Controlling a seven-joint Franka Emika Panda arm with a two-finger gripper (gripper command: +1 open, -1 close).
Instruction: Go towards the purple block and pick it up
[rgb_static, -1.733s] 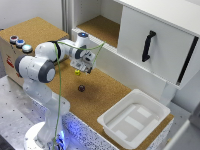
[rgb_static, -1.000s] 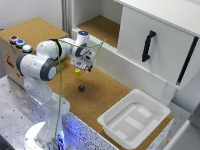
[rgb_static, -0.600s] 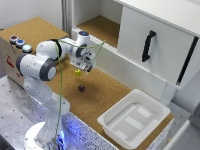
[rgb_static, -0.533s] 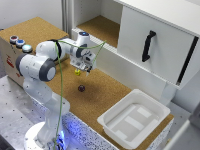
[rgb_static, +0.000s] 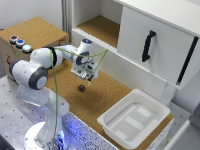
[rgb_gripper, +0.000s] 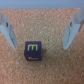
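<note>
Cork covers the tabletop (rgb_static: 107, 95), and on it I see the purple block (rgb_static: 81, 88) lying free, a yellow mark on its upper face in the wrist view (rgb_gripper: 33, 51). My gripper (rgb_static: 88, 76) hangs above it with the fingers (rgb_gripper: 7, 31) spread wide and released, one to each side of the block and touching nothing. A white tray (rgb_static: 134, 119) sits well apart toward the exterior view's right.
</note>
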